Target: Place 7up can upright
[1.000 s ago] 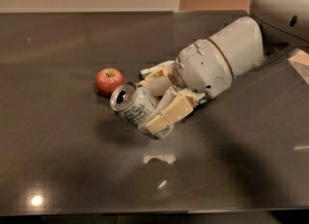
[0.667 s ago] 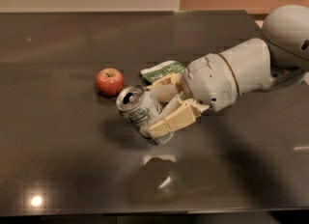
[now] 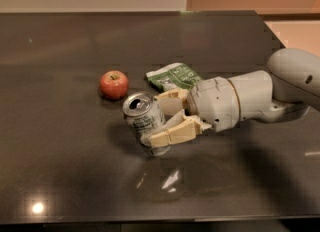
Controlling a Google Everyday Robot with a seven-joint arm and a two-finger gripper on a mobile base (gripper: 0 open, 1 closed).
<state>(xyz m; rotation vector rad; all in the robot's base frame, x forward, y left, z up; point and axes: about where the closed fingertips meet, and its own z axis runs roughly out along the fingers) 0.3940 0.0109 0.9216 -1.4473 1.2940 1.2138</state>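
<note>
Dark tabletop (image 3: pixel 60 176), gripper (image 3: pixel 159 122) clamped on 7up can (image 3: pixel 142 118), can tilted more upright than before

Silver-green 7up can (image 3: pixel 144 124), slightly tilted, top showing, clasped by tool (image 3: pixel 156 120) at table (image 3: pixel 75 176) centre

hand (image 3: pixel 154 120) around 7up can (image 3: pixel 141 122); apple (image 3: pixel 114 84) behind-left, snack bag (image 3: pixel 175 76) behind.
</note>
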